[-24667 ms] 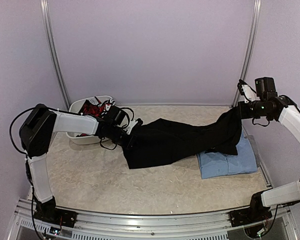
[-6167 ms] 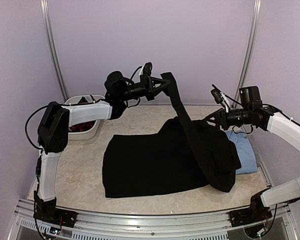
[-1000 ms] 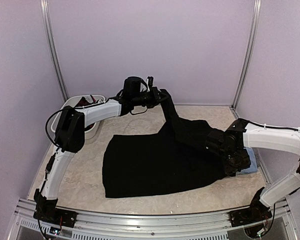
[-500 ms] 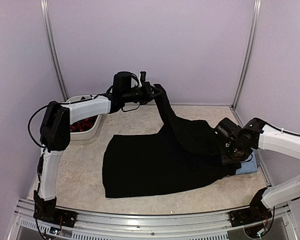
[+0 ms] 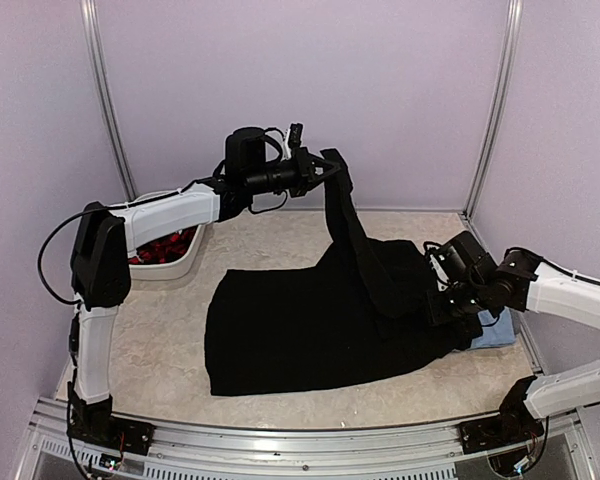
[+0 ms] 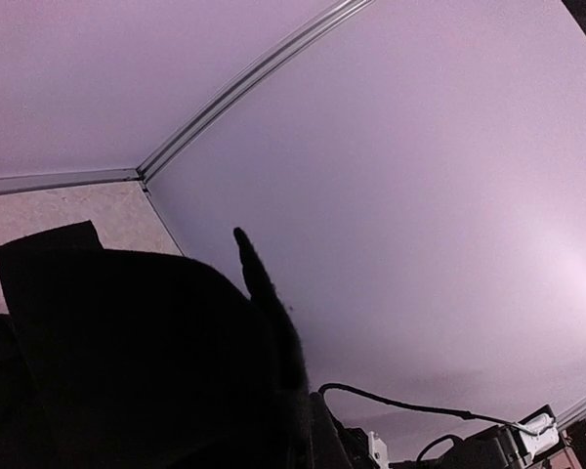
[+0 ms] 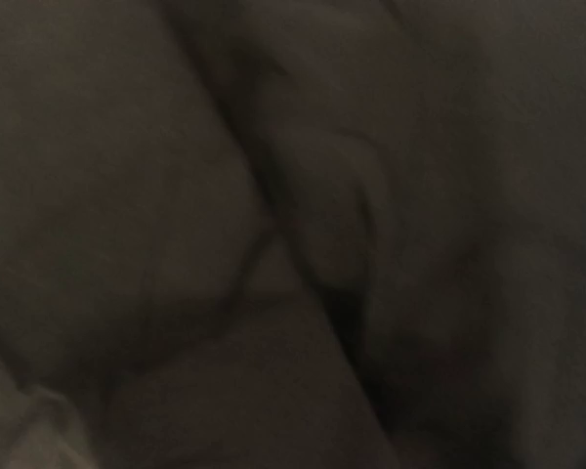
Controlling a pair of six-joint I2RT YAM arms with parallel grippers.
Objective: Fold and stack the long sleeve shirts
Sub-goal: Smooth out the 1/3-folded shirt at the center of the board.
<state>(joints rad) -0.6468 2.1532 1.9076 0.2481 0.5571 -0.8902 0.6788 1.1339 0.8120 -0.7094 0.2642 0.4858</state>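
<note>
The black long sleeve shirt (image 5: 300, 330) lies spread flat in the middle of the table. One sleeve (image 5: 355, 240) rises steeply from its right half to my left gripper (image 5: 327, 172), which is shut on the sleeve's end high above the back of the table. In the left wrist view black cloth (image 6: 127, 342) fills the lower left. My right gripper (image 5: 443, 302) is pressed low into the bunched right side of the shirt. Its fingers are hidden, and the right wrist view shows only dark folds (image 7: 273, 234). A corner of the light blue shirt (image 5: 497, 331) peeks out beneath.
A white bin (image 5: 183, 262) holding red items sits at the back left of the table. Metal frame posts (image 5: 107, 110) (image 5: 492, 110) stand at the back corners against the lilac walls. The table's front rail (image 5: 280, 440) runs between the arm bases.
My left gripper has lifted the sleeve a little higher. The right arm has moved down and slightly toward the middle, its gripper now low on the shirt's right side.
</note>
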